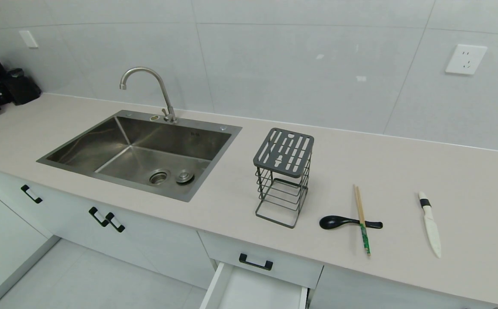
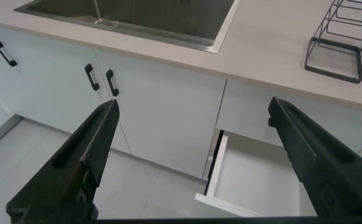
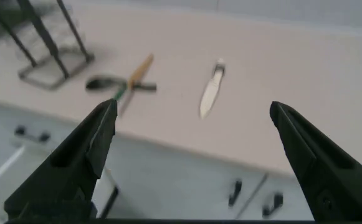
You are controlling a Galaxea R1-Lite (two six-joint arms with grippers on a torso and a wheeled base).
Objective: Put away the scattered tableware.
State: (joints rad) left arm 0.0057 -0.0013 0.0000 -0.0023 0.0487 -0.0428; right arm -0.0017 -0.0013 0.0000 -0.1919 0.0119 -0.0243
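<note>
On the beige counter (image 1: 381,171) stands a dark wire utensil rack (image 1: 284,175) with a slotted top. To its right lie a black spoon (image 1: 347,222), a pair of wooden chopsticks (image 1: 361,218) crossing the spoon's handle, and a white knife (image 1: 430,223). From the right wrist the spoon (image 3: 106,83), chopsticks (image 3: 134,76) and knife (image 3: 210,98) lie on the counter beyond my right gripper (image 3: 190,115), which is open, low in front of the cabinets. My left gripper (image 2: 193,112) is open too, held before the cabinet doors, with the rack's base (image 2: 336,53) up on the counter.
A steel sink (image 1: 141,152) with a curved faucet (image 1: 148,88) is set in the counter at the left. A drawer (image 1: 255,292) below the rack stands pulled out, its white inside (image 2: 255,180) bare. Dark appliances (image 1: 0,88) sit at the far left. A wall socket (image 1: 466,59) is at the right.
</note>
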